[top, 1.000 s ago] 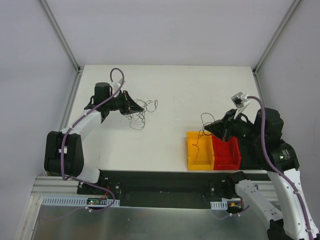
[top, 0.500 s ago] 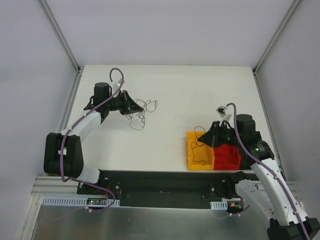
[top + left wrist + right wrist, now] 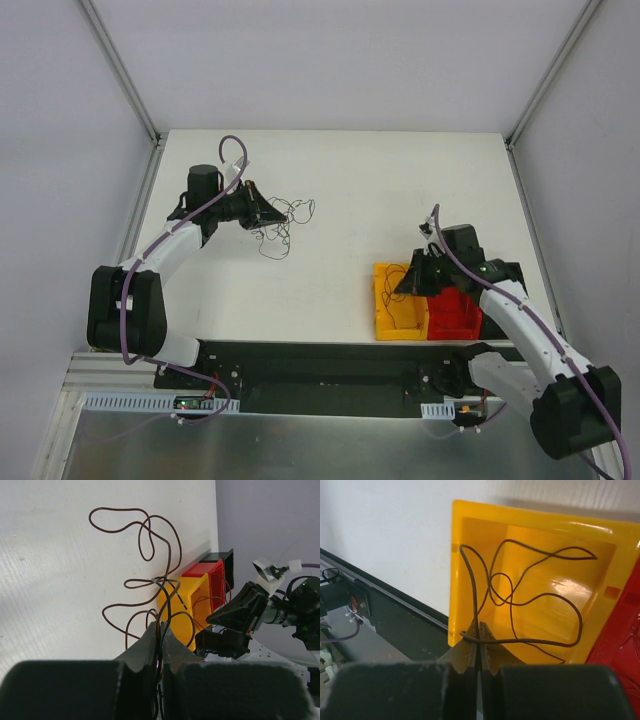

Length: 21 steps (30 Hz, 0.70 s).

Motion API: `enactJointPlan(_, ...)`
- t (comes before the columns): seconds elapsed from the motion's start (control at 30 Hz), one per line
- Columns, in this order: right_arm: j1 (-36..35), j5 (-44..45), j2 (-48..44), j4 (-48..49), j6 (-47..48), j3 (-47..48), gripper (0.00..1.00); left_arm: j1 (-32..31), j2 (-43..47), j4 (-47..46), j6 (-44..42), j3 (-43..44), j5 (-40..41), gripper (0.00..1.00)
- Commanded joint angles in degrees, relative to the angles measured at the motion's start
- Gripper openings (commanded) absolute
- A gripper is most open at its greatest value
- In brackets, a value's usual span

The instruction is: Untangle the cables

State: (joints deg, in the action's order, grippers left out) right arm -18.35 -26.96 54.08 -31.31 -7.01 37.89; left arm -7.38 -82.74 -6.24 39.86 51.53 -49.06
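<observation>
Saw glossy moulded plastic on the yellow bin (image 3: 530,517), matt, faintly ribbed white tabletop (image 3: 50,580), smooth dull sheathing on the cables (image 3: 473,587).

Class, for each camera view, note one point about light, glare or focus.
Top external: even, soft light, but the cables look faint. Left wrist: left end effector blurred up close, cable loops beyond it sharp. Right wrist: white glare inside the yellow bin; right end effector out of focus.
</observation>
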Motion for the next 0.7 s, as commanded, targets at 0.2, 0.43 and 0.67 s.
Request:
enactJointPlan(0.2, -5.6, 7.9, 15.9, -4.9, -1.4, 5.1, 0.0, 0.8, 2.8, -3.4, 0.8, -0.8, -1.9, 0.0)
enactJointPlan(0.43, -6.3, 8.9, 14.4, -6.4, -0.4, 7.2, 0.18, 0.8, 4.2, -3.5, 0.2, -0.5, -1.3, 0.0)
enactJointPlan(0.67, -6.3, 13.1, 4.7, -15.3, 3.0, 13.1, 0.54, 0.5, 4.3, -0.6, -0.7, 4.1, -3.6, 0.0)
